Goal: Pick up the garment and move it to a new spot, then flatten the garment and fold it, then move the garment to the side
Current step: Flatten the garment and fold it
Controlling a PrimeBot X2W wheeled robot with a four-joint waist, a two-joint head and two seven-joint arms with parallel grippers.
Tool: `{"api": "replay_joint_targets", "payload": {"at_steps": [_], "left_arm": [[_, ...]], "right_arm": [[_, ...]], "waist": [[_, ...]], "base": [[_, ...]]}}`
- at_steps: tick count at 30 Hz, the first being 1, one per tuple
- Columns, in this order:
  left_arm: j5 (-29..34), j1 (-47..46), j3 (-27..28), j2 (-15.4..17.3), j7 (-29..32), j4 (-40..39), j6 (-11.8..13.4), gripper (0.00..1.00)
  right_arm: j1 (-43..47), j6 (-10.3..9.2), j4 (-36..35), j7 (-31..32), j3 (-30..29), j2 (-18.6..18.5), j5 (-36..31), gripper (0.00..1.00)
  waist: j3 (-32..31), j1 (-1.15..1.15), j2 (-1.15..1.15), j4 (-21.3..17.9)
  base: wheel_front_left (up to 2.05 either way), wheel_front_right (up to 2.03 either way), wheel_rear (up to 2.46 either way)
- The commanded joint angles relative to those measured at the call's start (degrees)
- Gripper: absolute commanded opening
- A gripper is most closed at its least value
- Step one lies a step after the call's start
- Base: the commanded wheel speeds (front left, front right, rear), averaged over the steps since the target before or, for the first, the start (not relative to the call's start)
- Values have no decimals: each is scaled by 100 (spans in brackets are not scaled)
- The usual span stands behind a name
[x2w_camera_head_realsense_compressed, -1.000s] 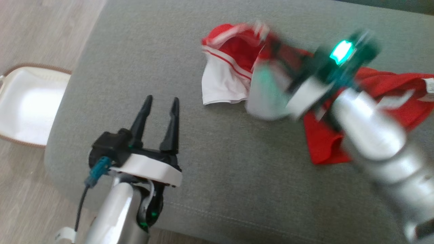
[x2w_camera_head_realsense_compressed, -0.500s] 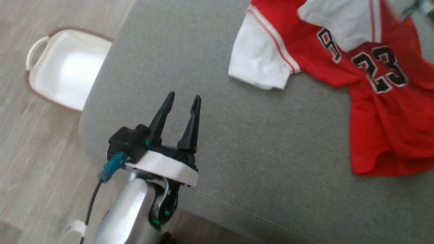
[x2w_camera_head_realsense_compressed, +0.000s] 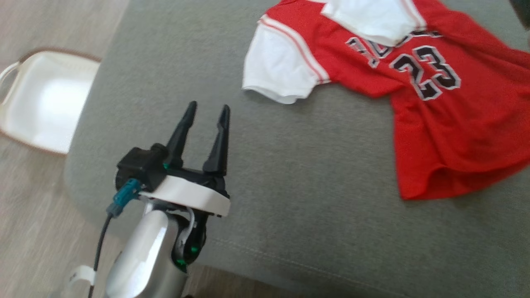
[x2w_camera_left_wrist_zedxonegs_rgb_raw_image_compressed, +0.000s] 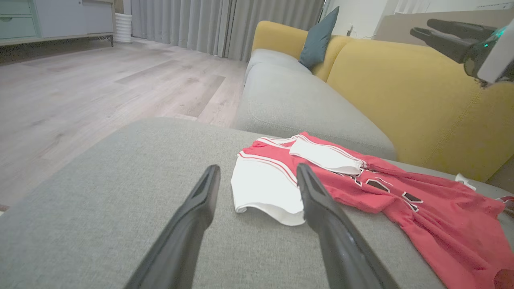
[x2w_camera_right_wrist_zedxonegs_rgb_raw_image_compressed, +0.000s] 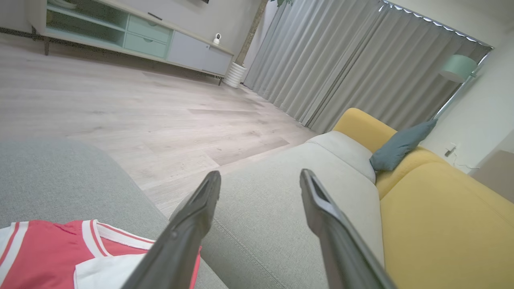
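A white basket with a brown rim (x2w_camera_head_realsense_compressed: 39, 103) stands on the pale wood floor (x2w_camera_head_realsense_compressed: 25, 231) in the head view, off the left edge of the grey fabric seat (x2w_camera_head_realsense_compressed: 298, 194). The left gripper (x2w_camera_head_realsense_compressed: 208, 106) hovers over the seat's near left corner, its two dark fingers spread and empty. The red and white jersey with the black number 23 (x2w_camera_head_realsense_compressed: 439, 124) lies opened out toward the seat's far right corner. One white sleeve reaches toward the middle of the seat, and the other is folded across the chest lettering.

The left wrist view adds the right gripper (x2w_camera_left_wrist_zedxonegs_rgb_raw_image_compressed: 421, 26), high at its upper right, above the jersey and clear of it. Beyond stands a yellow sofa back (x2w_camera_left_wrist_zedxonegs_rgb_raw_image_compressed: 401, 100) with a teal cushion (x2w_camera_left_wrist_zedxonegs_rgb_raw_image_compressed: 317, 38). The right wrist view looks between that gripper's parted, empty fingers at grey curtains (x2w_camera_right_wrist_zedxonegs_rgb_raw_image_compressed: 341, 64) and a mint floor lamp (x2w_camera_right_wrist_zedxonegs_rgb_raw_image_compressed: 457, 66). A striped red and white edge of the jersey sits in its lower left corner.

A second ago the jersey was a bunched heap with the right arm down over it. Now it is spread with the number facing up, and the right gripper is off it.
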Motion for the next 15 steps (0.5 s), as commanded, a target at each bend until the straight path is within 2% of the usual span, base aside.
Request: {"api": "replay_joint_targets", "payload": {"at_steps": [1, 7, 14, 15], "left_arm": [[90, -191, 297, 58, -29, -153, -21, 100], [278, -43, 580, 58, -29, -112, -62, 100], [395, 228, 843, 58, -29, -95, -80, 100], [395, 228, 843, 58, -29, -95, -80, 100]], "right_arm": [[183, 37, -145, -168, -102, 128, 87, 100], [1071, 37, -655, -378, -661, 287, 276, 100], [3054, 37, -2135, -388, -1949, 631, 103, 100], [3054, 37, -2135, -388, -1949, 631, 103, 100]], "waist": [[-191, -1, 0, -277], [-598, -1, 0, -793], [-1068, -1, 0, -1332], [-1068, -1, 0, -1332]], "base": [[0, 0, 0], [0, 0, 0], [0, 0, 0], [0, 0, 0]]}}
